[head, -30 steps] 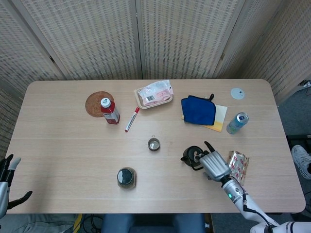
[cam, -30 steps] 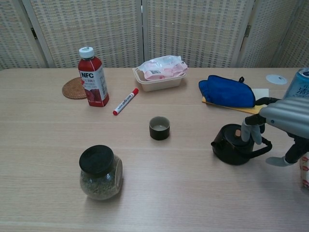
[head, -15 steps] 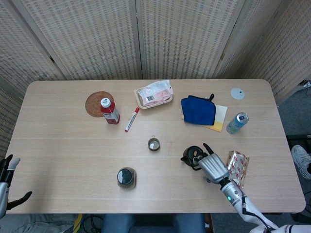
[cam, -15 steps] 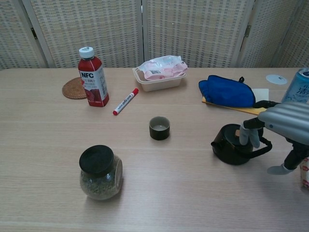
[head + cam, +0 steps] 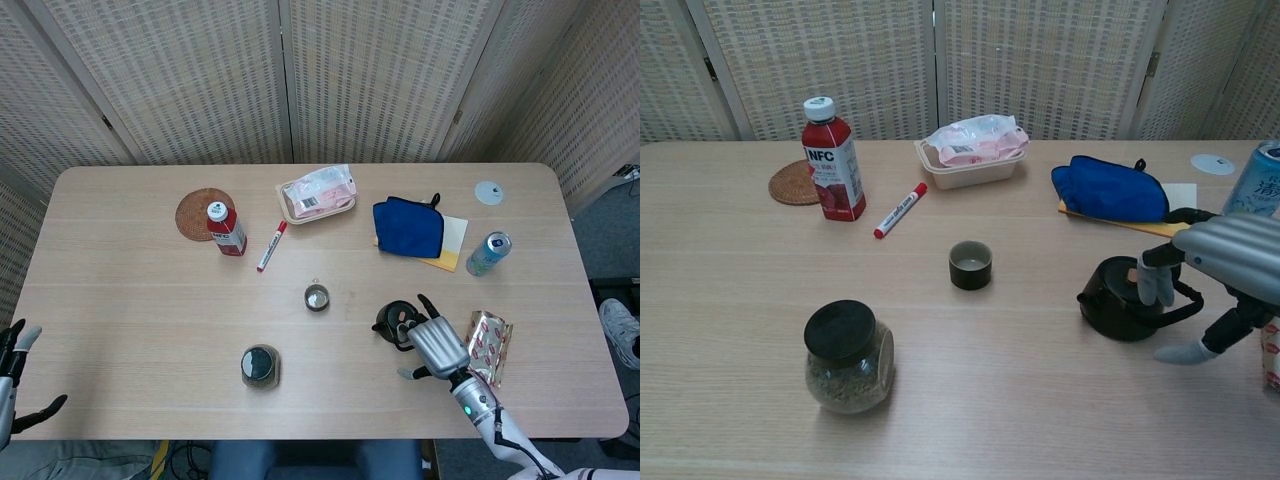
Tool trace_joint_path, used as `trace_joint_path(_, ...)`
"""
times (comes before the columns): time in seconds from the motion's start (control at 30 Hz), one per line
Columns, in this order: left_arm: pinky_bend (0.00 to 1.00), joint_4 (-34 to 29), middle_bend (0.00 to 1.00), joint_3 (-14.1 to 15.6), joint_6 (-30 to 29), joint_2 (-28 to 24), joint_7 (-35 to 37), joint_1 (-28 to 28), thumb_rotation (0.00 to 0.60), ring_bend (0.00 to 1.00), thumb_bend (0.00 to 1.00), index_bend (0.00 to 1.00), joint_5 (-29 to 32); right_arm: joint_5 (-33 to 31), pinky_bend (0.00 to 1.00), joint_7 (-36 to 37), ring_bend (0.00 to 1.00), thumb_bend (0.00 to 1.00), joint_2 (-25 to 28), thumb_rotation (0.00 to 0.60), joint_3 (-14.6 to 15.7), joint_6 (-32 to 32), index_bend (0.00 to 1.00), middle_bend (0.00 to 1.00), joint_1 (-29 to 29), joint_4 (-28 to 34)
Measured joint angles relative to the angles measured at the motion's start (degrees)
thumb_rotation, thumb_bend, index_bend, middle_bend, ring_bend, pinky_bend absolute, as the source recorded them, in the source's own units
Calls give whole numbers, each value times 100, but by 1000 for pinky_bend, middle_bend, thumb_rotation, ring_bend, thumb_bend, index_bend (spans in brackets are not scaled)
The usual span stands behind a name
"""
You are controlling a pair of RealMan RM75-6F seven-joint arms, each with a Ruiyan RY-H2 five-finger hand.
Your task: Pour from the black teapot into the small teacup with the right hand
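Observation:
The black teapot [image 5: 392, 321] [image 5: 1127, 299] stands on the table right of centre, its spout pointing left. The small teacup [image 5: 316, 297] [image 5: 970, 265] sits upright to its left, well apart. My right hand [image 5: 432, 345] [image 5: 1225, 266] hovers at the teapot's right side. Its fingers [image 5: 1149, 281] drape over the lid and handle, while the thumb [image 5: 1183, 350] reaches out low beside the pot without closing on it. My left hand [image 5: 10, 385] hangs off the table's front left corner, fingers spread and holding nothing.
A black-lidded jar [image 5: 847, 357] stands front left. Behind are a red juice bottle [image 5: 833, 160], a woven coaster [image 5: 794, 184], a red marker [image 5: 900, 210], a food container [image 5: 973, 150] and a blue pouch [image 5: 1110, 190]. A can [image 5: 487, 254] and a shiny packet [image 5: 486, 345] flank my right hand.
The right hand's thumb has swung left and inward towards the teapot's base. The hand has shifted slightly towards the front edge. Teapot and teacup have not moved.

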State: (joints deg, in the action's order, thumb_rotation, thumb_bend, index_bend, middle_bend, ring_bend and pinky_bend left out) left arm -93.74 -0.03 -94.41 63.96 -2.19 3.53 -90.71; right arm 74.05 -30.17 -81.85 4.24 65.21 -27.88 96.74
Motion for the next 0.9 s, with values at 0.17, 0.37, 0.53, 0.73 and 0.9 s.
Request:
trace_joint_path(0.17,0,31,0,11,-5,2,188,-4,358,0,0,104,-35,32,0,-1,373,0,-59,389,-62,7,472,489,44,-107)
trace_joint_path(0.37,0,65,0,16,-2,3,212,3,353,0,0,104,-26,22,0,-112,379,0,-121,390,-100,-23,472,492,76,-176)
trace_joint_path(0.53,0,73,0,11,6,7,205,5,354,0,0,104,-10,-41,0,-258,396,0,-151,389,-111,-87,472,498,92,-203)
trace_joint_path(0.73,0,92,0,14,18,14,212,8,354,0,0,104,5,-95,0,-353,397,0,-189,390,-128,-166,472,501,106,-237)
trace_joint_path(0.9,0,101,0,13,15,13,230,14,355,0,0,104,13,-119,0,-418,397,0,-218,389,-140,-232,473,505,102,-253)
